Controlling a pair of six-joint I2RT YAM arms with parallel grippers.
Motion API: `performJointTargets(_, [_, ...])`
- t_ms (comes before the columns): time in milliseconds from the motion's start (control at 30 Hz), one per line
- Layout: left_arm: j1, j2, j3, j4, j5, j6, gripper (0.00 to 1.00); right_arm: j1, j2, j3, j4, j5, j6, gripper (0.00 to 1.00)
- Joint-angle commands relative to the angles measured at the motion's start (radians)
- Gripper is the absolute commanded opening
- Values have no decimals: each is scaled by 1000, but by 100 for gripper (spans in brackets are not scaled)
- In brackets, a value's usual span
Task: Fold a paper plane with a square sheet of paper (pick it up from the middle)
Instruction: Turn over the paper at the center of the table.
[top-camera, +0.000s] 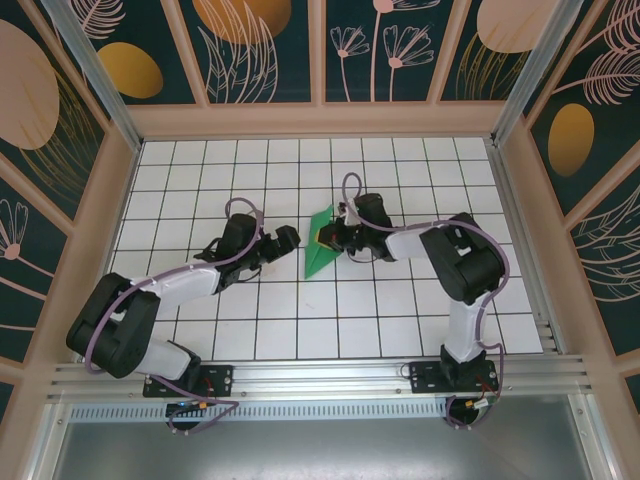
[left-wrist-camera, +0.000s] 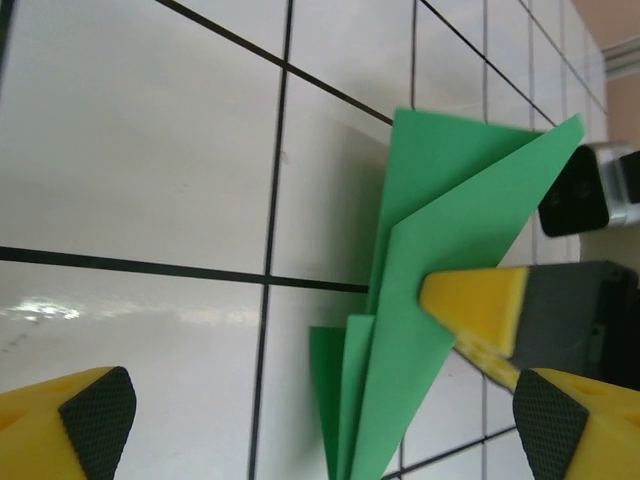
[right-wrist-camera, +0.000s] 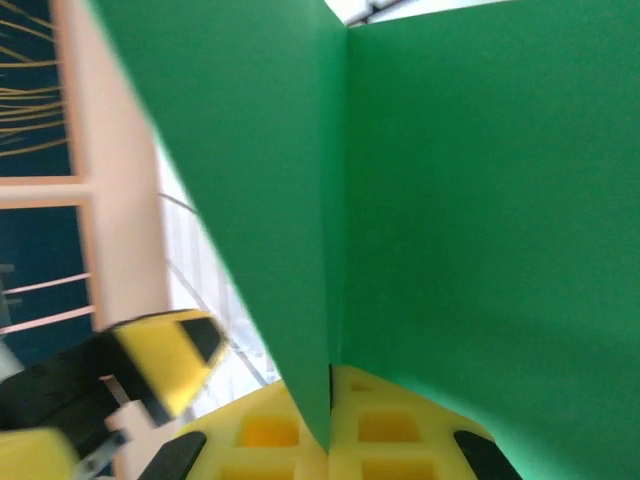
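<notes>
At mid-worktop (top-camera: 200, 320), the square sheet of paper (top-camera: 320, 245) was a narrow creased wedge with its flaps lifted off the tiles. The right gripper (top-camera: 333, 240) was clamped together on the folded layers, likely to set the crease and keep the flaps stacked. The left gripper (top-camera: 292, 238) hovered just beside the paper, fingers wide apart and holding nothing, probably ready to press.
</notes>
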Motion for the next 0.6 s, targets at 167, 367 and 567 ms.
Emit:
performJointTargets(167, [6,-11,-43,337,288,-125,98,-43,-125,-40,248,-185,138,5])
performJointTargets(367, [7,38,-50,480,381,-164,82,-32,-157,-38,268,-200,179,6])
performJointTargets(567, [6,56,-70,619,442,-210,56,-23,-158,-49,307,-212,221,6])
